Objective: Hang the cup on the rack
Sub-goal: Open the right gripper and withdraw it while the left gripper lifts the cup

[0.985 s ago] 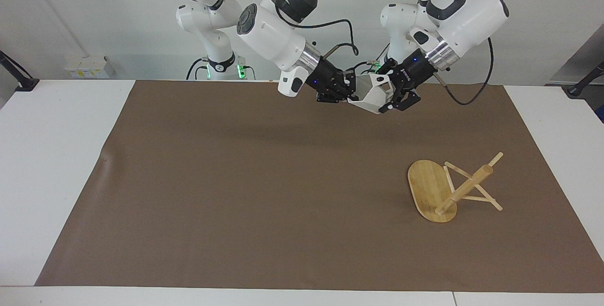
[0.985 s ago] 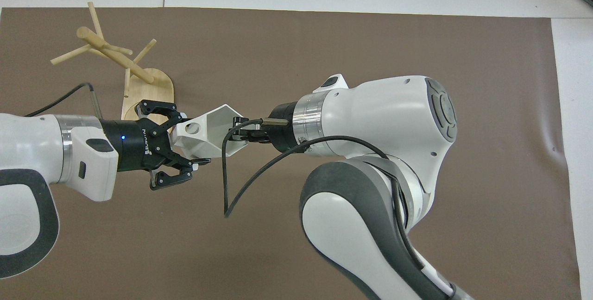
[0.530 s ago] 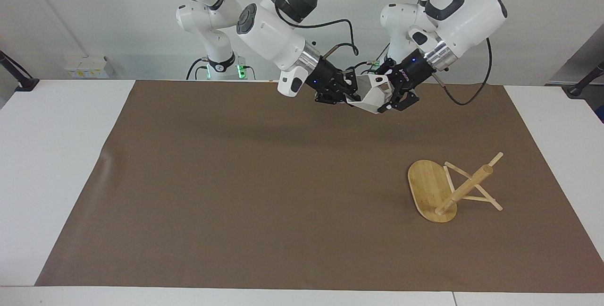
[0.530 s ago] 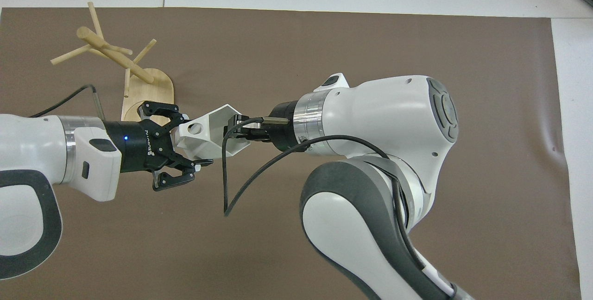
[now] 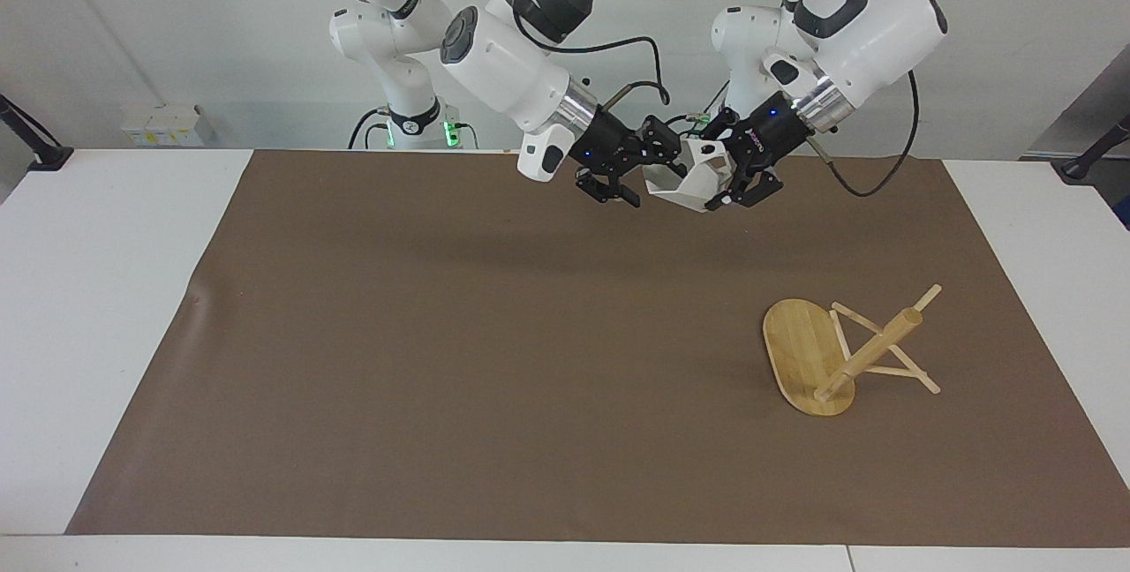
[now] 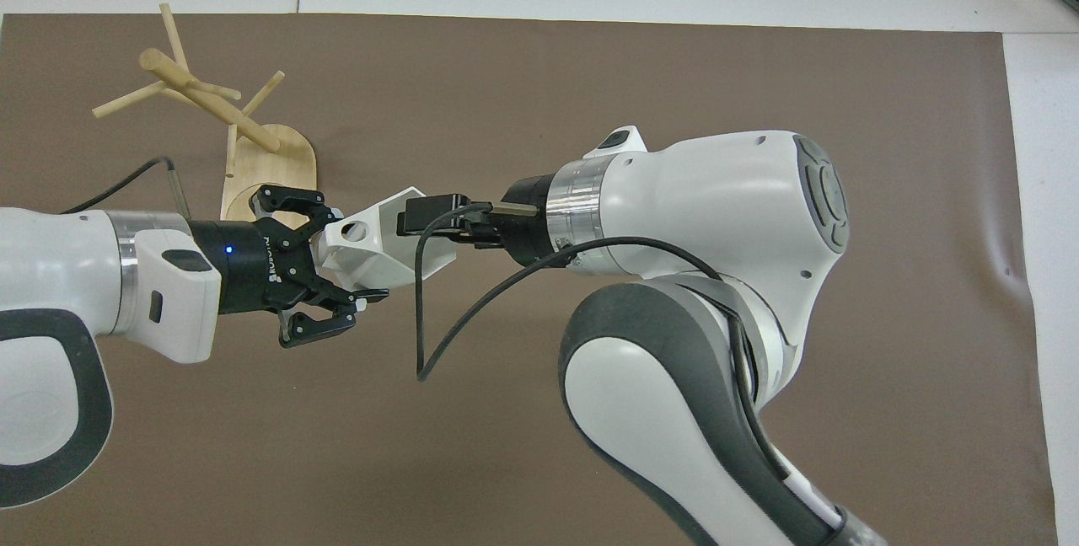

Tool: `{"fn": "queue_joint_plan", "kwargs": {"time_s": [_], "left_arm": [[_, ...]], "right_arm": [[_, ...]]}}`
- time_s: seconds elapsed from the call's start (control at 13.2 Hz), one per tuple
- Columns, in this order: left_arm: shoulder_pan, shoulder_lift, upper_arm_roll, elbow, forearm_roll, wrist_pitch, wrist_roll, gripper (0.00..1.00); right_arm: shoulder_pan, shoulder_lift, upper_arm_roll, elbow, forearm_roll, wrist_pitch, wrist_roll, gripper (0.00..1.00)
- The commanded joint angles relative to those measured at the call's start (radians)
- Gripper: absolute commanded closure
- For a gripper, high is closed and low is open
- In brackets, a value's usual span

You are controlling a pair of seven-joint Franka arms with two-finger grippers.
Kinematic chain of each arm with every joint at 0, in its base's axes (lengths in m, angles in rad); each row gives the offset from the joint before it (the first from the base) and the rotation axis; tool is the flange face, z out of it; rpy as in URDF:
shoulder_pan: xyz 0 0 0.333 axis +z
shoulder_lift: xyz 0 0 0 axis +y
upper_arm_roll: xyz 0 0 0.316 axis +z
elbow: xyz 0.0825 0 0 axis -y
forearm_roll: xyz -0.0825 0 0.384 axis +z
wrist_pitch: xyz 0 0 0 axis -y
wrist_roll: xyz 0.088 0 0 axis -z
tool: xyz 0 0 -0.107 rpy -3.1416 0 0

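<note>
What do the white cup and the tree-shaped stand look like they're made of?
The cup looks like matte white plastic, perhaps printed: flat angular facets, no shine. The rack looks like light bamboo or wood: pale yellow, faint grain on its oval base, plain unpainted pegs.

One camera faces me from high across the tabletop (image 5: 106, 289); another looks steeply down from above me; both share it.

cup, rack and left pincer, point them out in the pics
cup (image 5: 697, 179), facing view, on its white faceted side
rack (image 5: 799, 351), facing view, on its flat oval base
left pincer (image 6: 337, 264), overhead view, between its fingertips at the cup's handle end
</note>
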Motion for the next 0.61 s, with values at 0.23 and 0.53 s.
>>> {"fn": "queue_joint_plan", "kwargs": {"time_s": [0.23, 0.53], "left_arm": [[0.001, -0.013, 0.007, -0.024, 0.030, 0.020, -0.126, 1.00], [0.006, -0.007, 0.007, -0.024, 0.184, 0.071, -0.402, 1.00]], "right_arm": [[-0.149, -0.083, 0.002, -0.005, -0.086, -0.052, 0.004, 0.00], [-0.253, -0.103, 0.000, -0.005, -0.351, -0.128, 0.003, 0.00]]}}
